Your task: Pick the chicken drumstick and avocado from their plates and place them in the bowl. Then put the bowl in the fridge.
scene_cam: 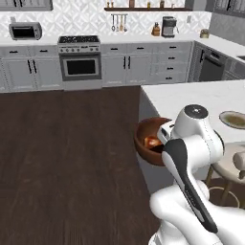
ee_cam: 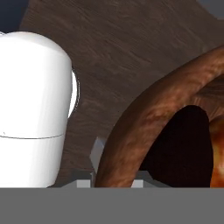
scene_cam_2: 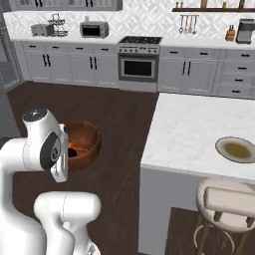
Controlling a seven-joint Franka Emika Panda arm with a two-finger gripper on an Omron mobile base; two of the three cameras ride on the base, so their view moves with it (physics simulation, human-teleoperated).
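- I am holding the reddish-brown bowl (scene_cam: 146,139) in the air over the dark wood floor (scene_cam: 67,158), just off the left edge of the white island counter (scene_cam: 191,95).
- My gripper (ee_cam: 114,183) is clamped together on the bowl's rim.
- The orange chicken drumstick (scene_cam: 153,142) and the dark avocado (ee_cam: 183,144) are lying inside the bowl.
- A tan-olive plate (scene_cam_2: 238,150) is sitting on the counter at three o'clock from the bowl.

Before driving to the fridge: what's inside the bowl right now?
In the bowl the orange-brown chicken drumstick shows beside a dark shape, probably the avocado. The arm covers the bowl's near side.
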